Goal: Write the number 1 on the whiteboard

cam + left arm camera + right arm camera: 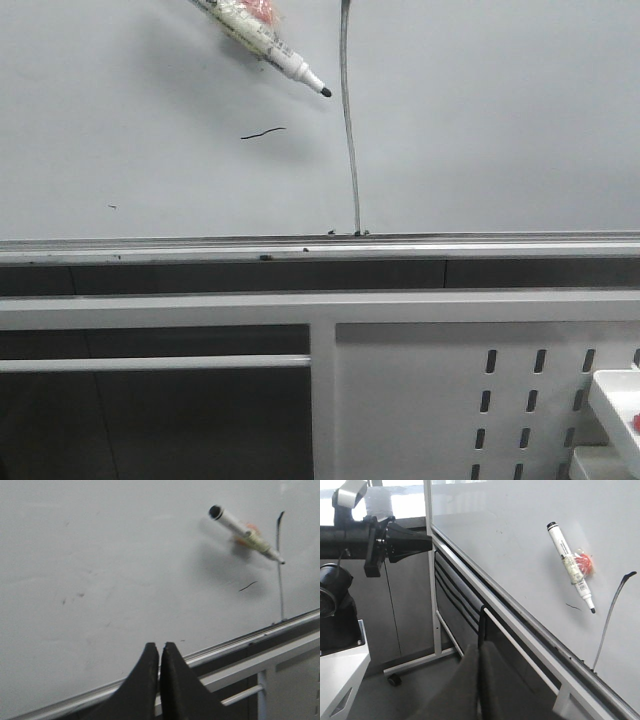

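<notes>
Already the 1 (349,120) runs down the whiteboard (500,120), marker (262,38) stuck beside it, so I keep both empty, closed grippers (159,652) (479,652) clear.

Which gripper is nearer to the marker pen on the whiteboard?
Probably the right. The right gripper is off the whiteboard, with the marker pen fairly near it. The left gripper is far away, by the board's side edge. Neither touches the pen.
</notes>
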